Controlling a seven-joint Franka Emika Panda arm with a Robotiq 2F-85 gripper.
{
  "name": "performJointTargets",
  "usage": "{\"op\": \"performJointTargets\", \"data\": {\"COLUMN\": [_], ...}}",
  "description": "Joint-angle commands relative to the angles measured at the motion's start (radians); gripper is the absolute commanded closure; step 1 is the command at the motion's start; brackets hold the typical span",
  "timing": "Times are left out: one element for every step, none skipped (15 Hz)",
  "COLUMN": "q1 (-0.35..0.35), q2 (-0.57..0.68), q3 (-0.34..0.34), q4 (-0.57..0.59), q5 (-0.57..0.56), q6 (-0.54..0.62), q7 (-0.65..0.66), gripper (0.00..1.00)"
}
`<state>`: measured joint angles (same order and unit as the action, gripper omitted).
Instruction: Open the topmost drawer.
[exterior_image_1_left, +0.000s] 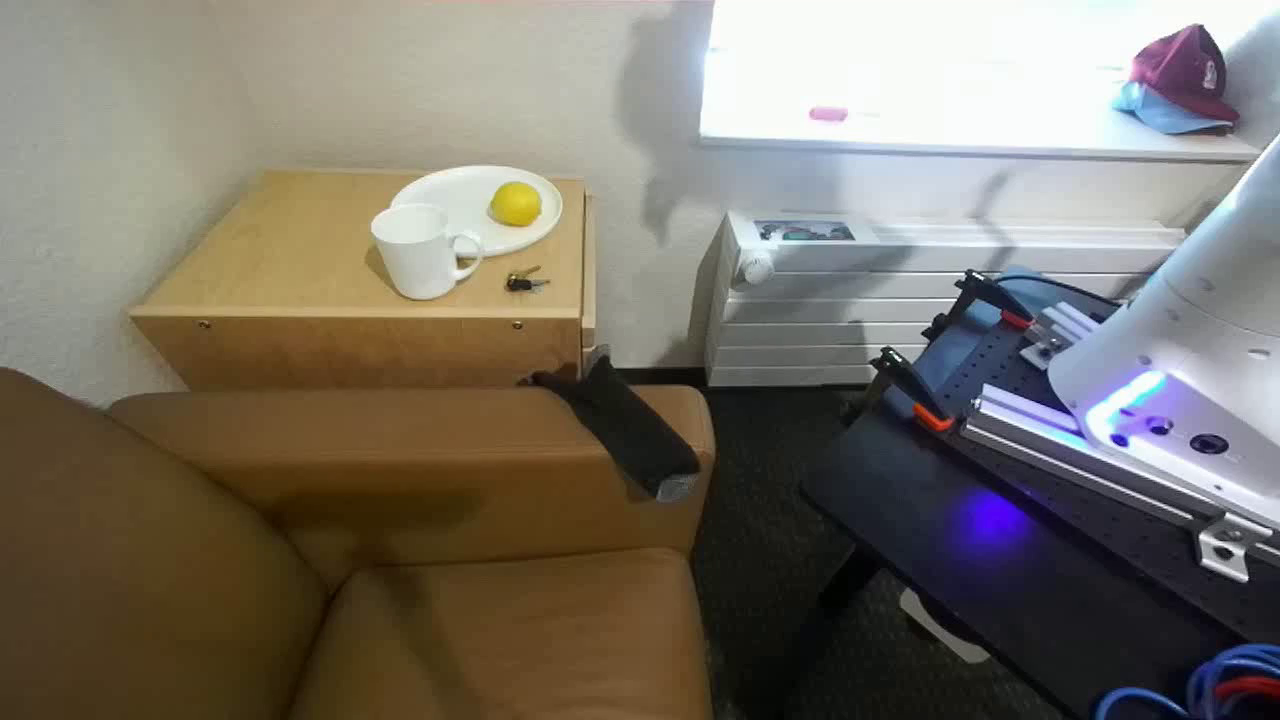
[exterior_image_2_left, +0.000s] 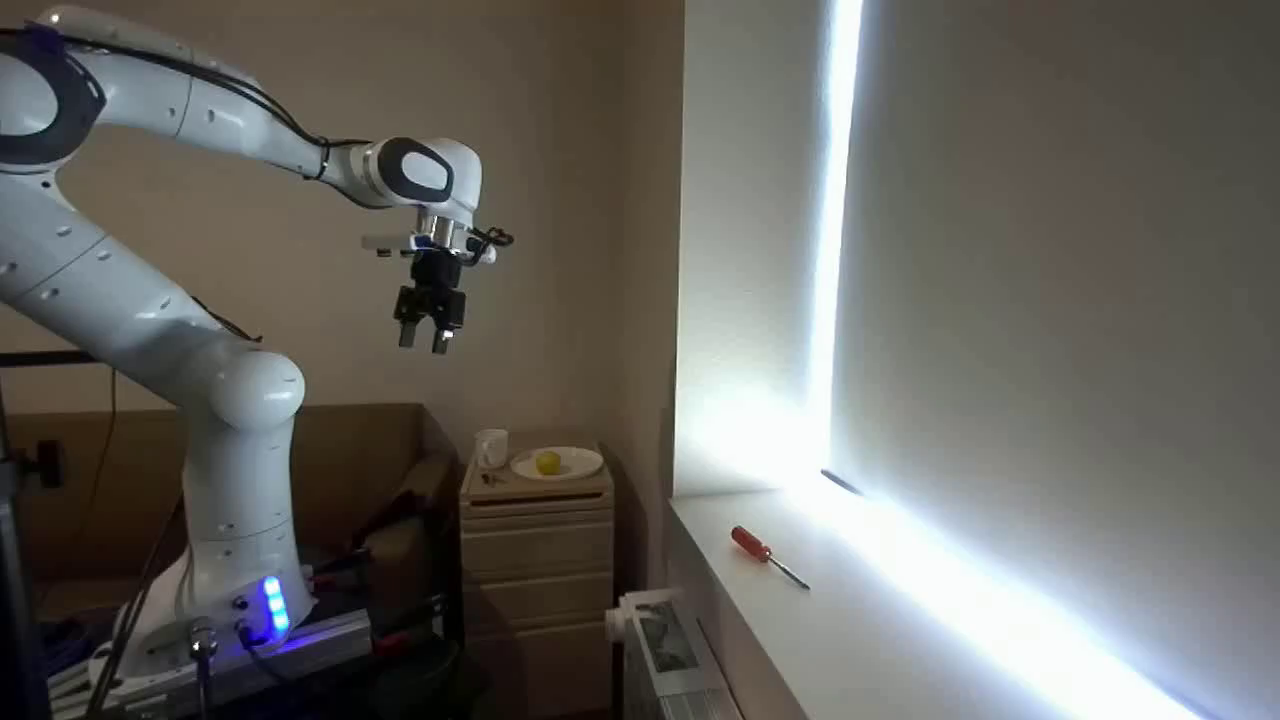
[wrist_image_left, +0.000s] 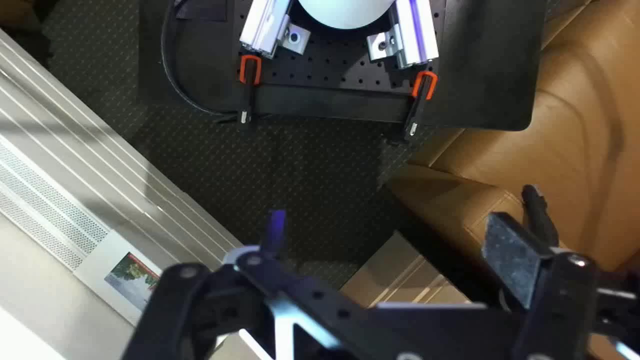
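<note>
While its front stretches horizontally, the topmost drawer (exterior_image_2_left: 537, 549) faces outward.

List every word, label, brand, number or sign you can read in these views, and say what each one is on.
None can be read in any view.
Too small to read: the white mark on the front of the maroon cap, in an exterior view.
Too blurred to tell whether it holds lettering: the picture on the radiator, in the wrist view.

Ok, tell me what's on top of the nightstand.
A white mug, keys, and a white plate holding a lemon. What's beneath the mug and plate is covered.
</note>
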<state>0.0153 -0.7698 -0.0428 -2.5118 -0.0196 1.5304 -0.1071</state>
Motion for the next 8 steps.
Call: {"op": "performJointTargets", "data": {"q1": [-0.001, -0.001, -0.001, -0.001, -0.006, -0.004, -0.017, -0.025], "q2": [0.001, 0.001, 0.001, 0.001, -0.009, 0.019, 0.055, 0.083], "q3": [0.001, 0.001, 0.001, 0.001, 0.014, 0.029, 0.051, 0.073], "q4": [0.002, 0.002, 0.002, 0.002, 0.021, 0.055, 0.065, 0.051], "q5": [0.0, 0.0, 0.0, 0.0, -0.004, -0.02, -0.022, -0.011], "q6": [-0.001, -0.001, -0.001, -0.001, 0.001, -0.019, 0.004, 0.03], "q7": [0.0, 0.0, 0.0, 0.0, 0.023, 0.033, 0.09, 0.157], "gripper": [0.0, 0.0, 0.0, 0.0, 0.0, 0.0, 0.0, 0.0]}}
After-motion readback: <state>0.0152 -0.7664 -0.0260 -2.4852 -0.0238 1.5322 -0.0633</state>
